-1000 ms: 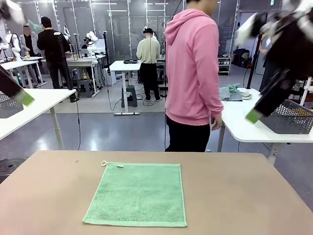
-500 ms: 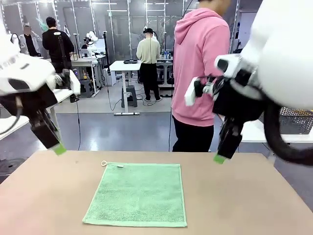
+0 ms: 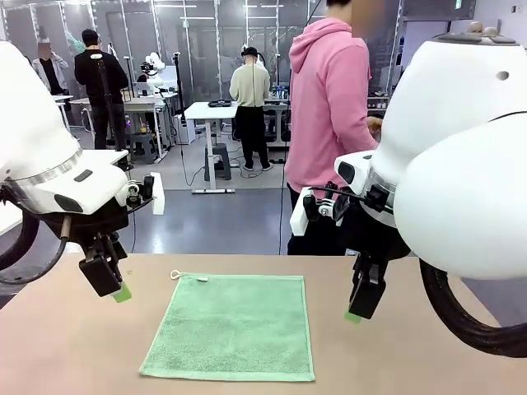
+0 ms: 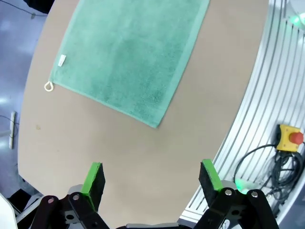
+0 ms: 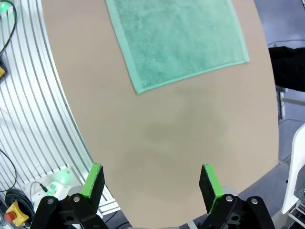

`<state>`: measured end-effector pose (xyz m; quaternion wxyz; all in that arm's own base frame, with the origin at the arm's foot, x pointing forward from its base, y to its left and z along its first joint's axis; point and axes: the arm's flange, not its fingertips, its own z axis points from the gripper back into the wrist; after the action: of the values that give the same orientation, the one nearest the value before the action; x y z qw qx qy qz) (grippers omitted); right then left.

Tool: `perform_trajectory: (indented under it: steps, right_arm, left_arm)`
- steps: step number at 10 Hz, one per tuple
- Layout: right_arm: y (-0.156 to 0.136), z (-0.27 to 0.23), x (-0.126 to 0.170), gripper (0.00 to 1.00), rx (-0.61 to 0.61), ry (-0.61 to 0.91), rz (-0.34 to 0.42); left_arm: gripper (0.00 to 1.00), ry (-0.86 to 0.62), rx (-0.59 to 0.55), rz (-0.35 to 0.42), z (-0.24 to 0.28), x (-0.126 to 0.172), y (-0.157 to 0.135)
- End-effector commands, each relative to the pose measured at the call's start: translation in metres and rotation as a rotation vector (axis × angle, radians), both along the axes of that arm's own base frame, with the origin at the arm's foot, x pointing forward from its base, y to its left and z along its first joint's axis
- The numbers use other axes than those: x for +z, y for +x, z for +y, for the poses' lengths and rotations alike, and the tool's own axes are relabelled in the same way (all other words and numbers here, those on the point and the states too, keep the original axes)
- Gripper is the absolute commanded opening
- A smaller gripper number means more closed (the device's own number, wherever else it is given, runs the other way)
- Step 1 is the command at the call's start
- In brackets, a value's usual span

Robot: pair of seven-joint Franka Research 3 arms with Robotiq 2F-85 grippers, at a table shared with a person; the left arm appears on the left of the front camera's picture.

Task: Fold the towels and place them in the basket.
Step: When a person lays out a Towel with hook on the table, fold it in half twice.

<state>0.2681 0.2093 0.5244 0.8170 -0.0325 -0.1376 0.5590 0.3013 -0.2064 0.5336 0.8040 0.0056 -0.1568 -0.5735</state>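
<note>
1 towel (image 3: 230,327), green, flat mid-tabletop (image 3: 428,346) toward far edge, loop at far-left corner. 2 grippers: left gripper (image 4: 151,167), right gripper (image 5: 150,168), fingers spread, above tan top either side. 1 person (image 3: 329,107) at far edge; lab tables behind.

Glossy white rounded arms (image 3: 461,164), black cable (image 3: 438,306), black left claw (image 4: 151,167) and right claw (image 5: 150,168), green pads (image 4: 94,172).
</note>
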Motion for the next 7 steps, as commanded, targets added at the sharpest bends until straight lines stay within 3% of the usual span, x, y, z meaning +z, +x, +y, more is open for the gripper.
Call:
perform_trajectory:
  steps: [1,5,6,7]
  right_arm:
    - [-0.001,0.002,0.0,1.0,0.025,-0.004,0.001]
    - [-0.001,0.002,0.0,1.0,0.025,-0.004,0.001]
    - [-0.002,0.002,0.0,1.0,0.01,-0.001,-0.001]
    - [0.005,0.013,-0.021,1.0,0.056,0.014,0.03]
  left_arm:
    - [1.0,0.001,0.001,-0.002,0.001,0.001,-0.001]
    - [1.0,0.0,0.001,0.0,0.0,0.0,0.0]
    - [1.0,-0.014,-0.122,0.01,-0.003,-0.013,0.006]
    - [1.0,0.008,-0.158,0.032,-0.007,-0.031,0.011]
